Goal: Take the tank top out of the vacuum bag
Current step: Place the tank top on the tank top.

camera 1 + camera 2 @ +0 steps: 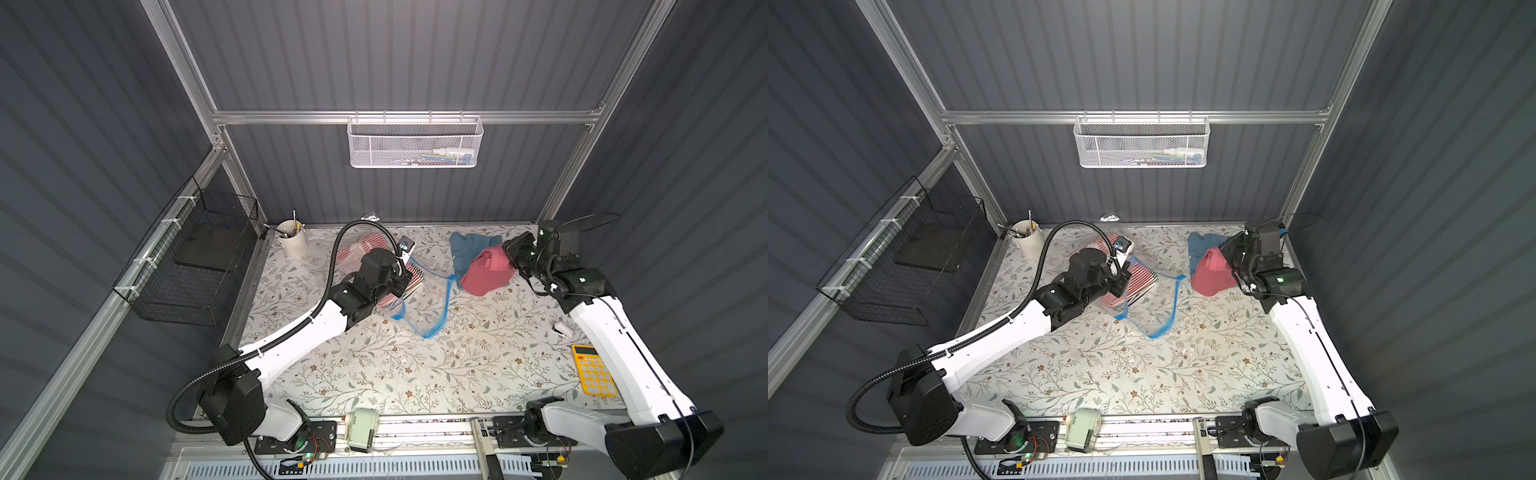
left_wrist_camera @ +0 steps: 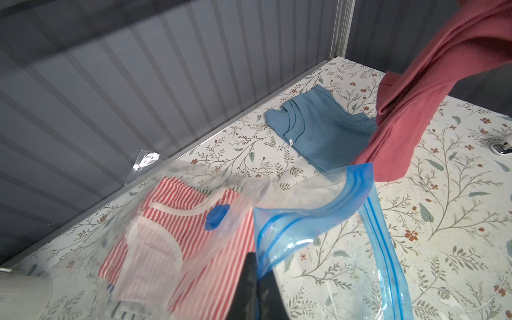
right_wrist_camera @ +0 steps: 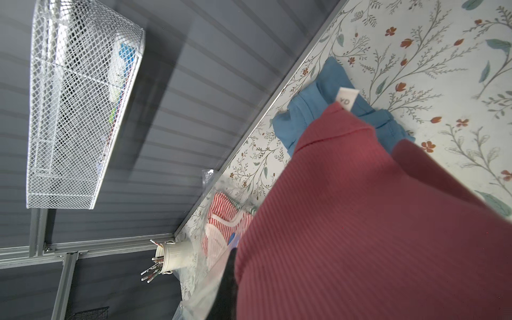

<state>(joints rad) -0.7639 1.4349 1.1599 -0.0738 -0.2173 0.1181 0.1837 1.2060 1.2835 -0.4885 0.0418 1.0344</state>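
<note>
Right gripper point(image 1: 508, 261), clenched on the red tank top point(image 1: 484, 274), hangs it near the desk's point(image 1: 415, 374) far right corner, just outside the mouth of the bag point(image 1: 428, 307), whose blue zip edge point(image 2: 318, 210) the left gripper point(image 2: 256, 279) pinches mid-desk, striped cloth point(image 2: 177, 199) inside.

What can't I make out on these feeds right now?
Right gripper pinch: covered by the red garment, all views.
Left gripper on the vacuum bag: under its wrist in top views.
White basket contents: too small, behind mesh.
Striped clothes in bag: count blurred by plastic.
</note>
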